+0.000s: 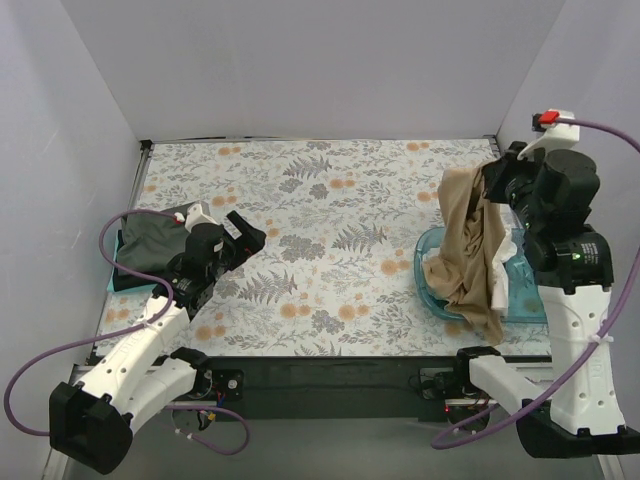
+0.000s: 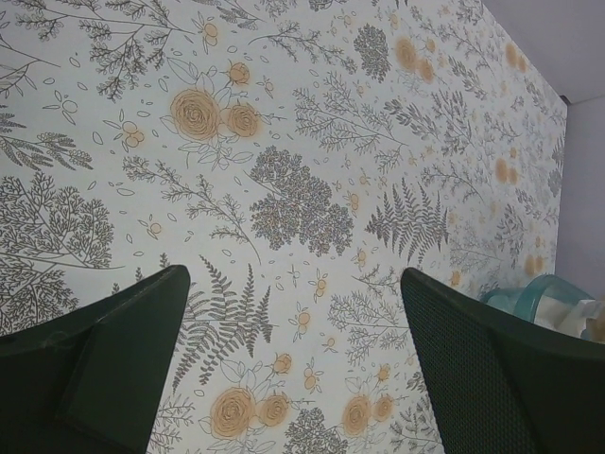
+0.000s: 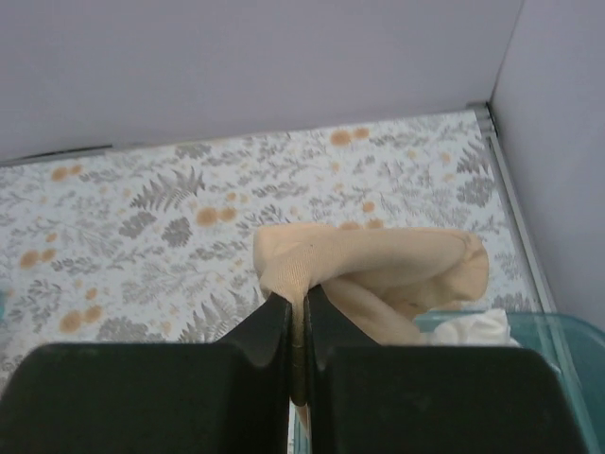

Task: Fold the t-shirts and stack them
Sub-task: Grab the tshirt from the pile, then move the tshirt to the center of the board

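Observation:
My right gripper [image 1: 497, 178] is shut on the tan t-shirt [image 1: 470, 250] and holds it up over the teal tub [image 1: 432, 268]; the cloth hangs down in a long bunch into the tub. In the right wrist view the tan cloth [image 3: 369, 270] is pinched between the closed fingers [image 3: 298, 317]. A white shirt [image 1: 503, 280] lies in the tub. A dark grey-green t-shirt [image 1: 148, 245] lies folded at the table's left edge, behind my left gripper [image 1: 252, 232]. The left gripper [image 2: 293, 312] is open and empty above the floral covering.
The floral table covering [image 1: 330, 220] spans the table, with grey walls at the back and sides. The teal tub's rim shows in the left wrist view [image 2: 539, 293] and the right wrist view [image 3: 558, 331]. A teal edge shows under the dark shirt.

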Controlling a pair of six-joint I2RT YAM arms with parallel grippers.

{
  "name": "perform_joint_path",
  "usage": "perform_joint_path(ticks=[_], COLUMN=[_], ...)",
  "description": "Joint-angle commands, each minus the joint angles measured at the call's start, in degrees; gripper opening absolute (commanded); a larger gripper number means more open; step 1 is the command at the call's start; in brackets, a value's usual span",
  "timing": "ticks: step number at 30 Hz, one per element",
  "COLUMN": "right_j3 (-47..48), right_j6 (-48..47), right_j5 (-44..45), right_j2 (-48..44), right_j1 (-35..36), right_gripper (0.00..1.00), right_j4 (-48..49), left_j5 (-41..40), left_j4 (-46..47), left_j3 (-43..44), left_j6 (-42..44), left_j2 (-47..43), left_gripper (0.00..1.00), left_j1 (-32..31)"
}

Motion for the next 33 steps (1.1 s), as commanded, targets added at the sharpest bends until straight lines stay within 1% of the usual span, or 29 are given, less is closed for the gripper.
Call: perform_joint_path(ticks=[1,2,3,5,6,8,9,11,13,16,18,21,24,27,28,29,31,33], right_j3=[10.7,13.4,18.4,23.1,28.3,33.0,37.1,41.1,44.1,44.2,43.5,40.4,36.6,34.6,34.3,34.1,33.3,31.5], right_j6=[-1.5,-1.5,-1.4,-1.3,-1.4,-1.1,-0.6,0.8,3.6,6.8,9.6,12.6,12.9,11.2,10.2,9.4,7.6,6.8], right_j5=[-4.7,-5.3,-6.6,-9.2,-11.1,-13.3,-15.4,-17.4,-18.2,-19.2,-22.1,-25.2,-24.4,-21.9,-20.7,-17.3,-14.3,-9.0], right_j2=[3.4,4.5,5.5,8.8,10.0,13.5,14.6,17.8,19.9,20.8,21.2,21.3,20.8,21.6,22.1,22.5,23.7,24.4], right_j1=[-0.1,-0.1,-0.1,-0.1,-0.1,0.0,0.0,-0.1,-0.1,-0.1,0.0,0.6,2.7,7.4,11.4,13.7,19.4,22.9], right_gripper=[0.01,0.01,0.01,0.01,0.01,0.01,0.01,0.01,0.01,0.01,0.01,0.01,0.01,0.01,0.01,0.01,0.01,0.01], right_j4=[0.1,-1.4,-1.7,-2.2,-2.2,-1.9,-1.7,-0.6,2.5,7.6,9.7,13.4,15.7,16.2,16.2,16.0,15.7,16.5], left_j5=[-0.2,-0.3,-0.3,-0.2,-0.2,0.0,0.1,0.1,-0.3,-0.6,-0.3,-0.5,-0.5,0.3,0.4,0.7,1.0,1.4], left_j4=[-0.1,-0.1,-0.1,0.0,0.0,0.0,0.0,0.0,0.1,-0.1,-0.1,-0.1,0.0,0.0,0.0,-0.1,-0.1,-0.5], left_j3=[-0.6,-0.6,-0.6,-0.6,-0.7,-0.7,-0.7,-0.6,-0.5,0.3,0.3,0.0,0.2,0.6,0.6,0.6,0.4,0.4], left_j6=[0.2,0.3,0.2,0.4,0.4,0.6,0.7,0.7,0.7,1.0,0.9,0.7,0.5,0.5,0.4,0.3,0.0,-0.8], left_j2=[-1.3,-1.5,-1.5,-1.5,-1.4,-1.3,-1.2,-1.1,-0.9,-0.9,-1.2,-1.7,-1.7,-1.3,-1.1,-1.1,-1.0,-1.2], left_gripper=[0.94,0.94,0.94,0.95,0.94,0.95,0.95,0.95,0.95,0.95,0.95,0.95,0.95,0.95,0.95,0.95,0.95,0.95], left_j1=[-0.1,-0.1,-0.1,-0.1,-0.2,-0.2,-0.2,-0.1,-0.1,-0.1,-0.2,-0.2,-0.1,-0.2,-0.1,-0.1,-0.2,-0.1])
